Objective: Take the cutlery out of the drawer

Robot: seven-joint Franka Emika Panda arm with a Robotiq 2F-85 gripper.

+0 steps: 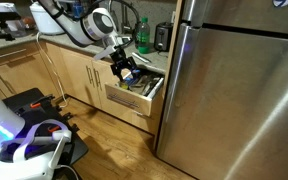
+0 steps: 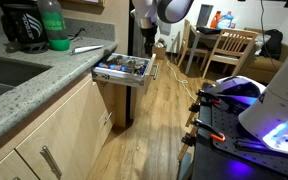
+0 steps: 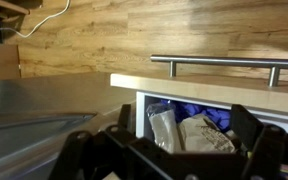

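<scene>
The drawer (image 1: 134, 97) is pulled open under the counter, with a light wood front and a silver bar handle (image 3: 229, 65). It also shows in an exterior view (image 2: 124, 76). A jumble of cutlery (image 2: 124, 67) with bluish parts lies inside. In the wrist view I see pale wrapped packets (image 3: 199, 133) and blue pieces (image 3: 199, 108) behind the drawer front. My gripper (image 1: 125, 70) hangs just above the drawer's inside, also seen in an exterior view (image 2: 144, 48). Its fingers (image 3: 169, 150) are spread wide, with nothing clearly held between them.
A tall steel fridge (image 1: 239, 90) stands right beside the drawer. The counter (image 2: 44, 75) holds a green bottle (image 2: 54, 28), a camping cook pot (image 2: 19, 25) and a knife (image 2: 87, 47). Wood floor (image 2: 164, 120) lies in front. A table with chairs (image 2: 224, 45) stands beyond.
</scene>
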